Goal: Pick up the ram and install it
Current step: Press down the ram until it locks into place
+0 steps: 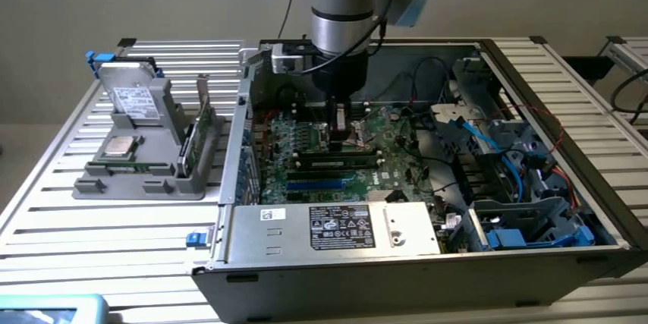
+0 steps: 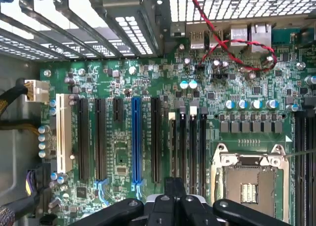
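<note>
At the exterior view's left, a gray holder [image 1: 142,180] sits on the slatted metal table [image 1: 102,240]. It carries a hard drive [image 1: 132,100] propped at its far end and a square silver processor [image 1: 123,146] lying flat nearer the camera. Along the holder's near side, the ram [image 1: 206,123] stands on edge as a thin green stick, left of the case wall and well apart from the gripper.

To the right, the open computer case [image 1: 567,149] lies on the table with its green motherboard [image 2: 123,152] exposed. The arm [image 1: 344,5] reaches straight down into the far part of the case. The gripper [image 1: 342,128] hangs low over the board, near the black memory slots [image 2: 192,142]. Its fingers are pressed together. In the wrist view the gripper [image 2: 175,185] shows a narrow dark tip over the near ends of those slots; nothing is pinched there.

Right of the slots is the empty processor socket [image 2: 249,186] in its metal frame. Farther right in the exterior view are blue cables [image 1: 511,161] and a drive cage [image 1: 526,221].
</note>
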Robot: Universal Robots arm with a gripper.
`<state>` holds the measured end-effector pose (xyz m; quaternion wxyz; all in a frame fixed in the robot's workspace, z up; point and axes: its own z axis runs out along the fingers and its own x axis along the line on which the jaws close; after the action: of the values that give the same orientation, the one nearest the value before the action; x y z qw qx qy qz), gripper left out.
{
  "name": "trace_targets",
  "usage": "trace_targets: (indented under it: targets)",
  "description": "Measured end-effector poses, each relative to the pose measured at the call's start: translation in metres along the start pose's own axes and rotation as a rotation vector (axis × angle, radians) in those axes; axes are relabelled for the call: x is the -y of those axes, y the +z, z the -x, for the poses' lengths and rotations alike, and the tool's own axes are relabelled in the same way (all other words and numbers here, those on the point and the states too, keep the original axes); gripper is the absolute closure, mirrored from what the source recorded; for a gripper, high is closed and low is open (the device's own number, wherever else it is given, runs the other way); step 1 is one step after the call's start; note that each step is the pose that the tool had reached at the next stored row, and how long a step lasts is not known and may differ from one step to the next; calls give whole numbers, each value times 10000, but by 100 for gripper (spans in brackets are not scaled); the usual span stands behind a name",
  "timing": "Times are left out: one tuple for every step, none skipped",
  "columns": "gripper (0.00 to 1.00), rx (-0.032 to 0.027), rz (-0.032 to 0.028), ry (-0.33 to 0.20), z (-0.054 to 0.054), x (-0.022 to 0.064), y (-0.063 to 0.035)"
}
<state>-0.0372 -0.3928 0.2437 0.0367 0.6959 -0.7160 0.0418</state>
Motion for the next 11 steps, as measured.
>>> trace_targets:
  targets:
    - [89, -1, 1, 0, 0, 37, -4]
    - [89, 0, 1, 0, 0, 76, -8]
    - [89, 0, 1, 0, -1, 111, -11]
    - [89, 1, 2, 0, -1, 147, -12]
    - [89, 2, 1, 0, -1, 180, -12]
    - [89, 2, 0, 0, 0, 203, -12]
    - [89, 0, 4, 0, 0, 217, -12]
    - [89, -1, 33, -6, 0, 220, -13]
    - [89, -1, 33, -6, 0, 220, -12]
    - [89, -1, 33, -6, 0, 220, -12]
    - [89, -1, 33, -6, 0, 220, -12]
